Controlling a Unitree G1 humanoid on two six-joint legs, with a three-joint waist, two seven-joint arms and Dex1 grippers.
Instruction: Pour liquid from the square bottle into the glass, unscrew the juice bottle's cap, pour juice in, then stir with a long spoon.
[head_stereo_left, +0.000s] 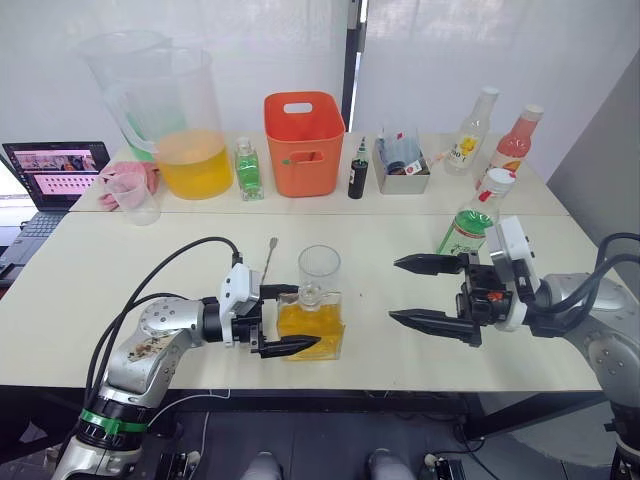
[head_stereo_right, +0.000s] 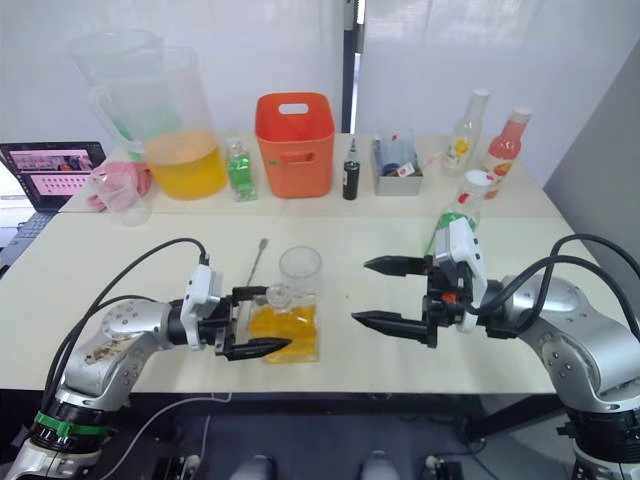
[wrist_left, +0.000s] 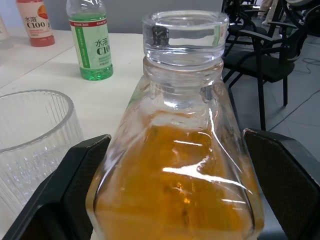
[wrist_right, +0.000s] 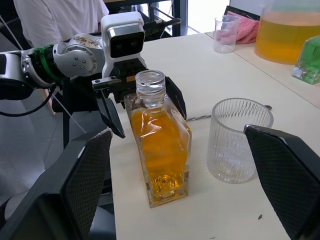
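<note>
Fingers of the left gripper (head_stereo_left: 283, 318) straddle the square bottle (head_stereo_left: 312, 325) without clamping, ready to lift it toward the glass (head_stereo_left: 319, 268), while the right gripper (head_stereo_left: 417, 291) waits wide open, empty.

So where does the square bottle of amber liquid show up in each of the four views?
Left eye view: low centre, between the left end effector's fingers, square bottle.
Right eye view: low centre-left.
Left wrist view: close up, centre.
Right wrist view: centre, upright on the table.
Shared landmark: the glass beside the bottle.
</note>
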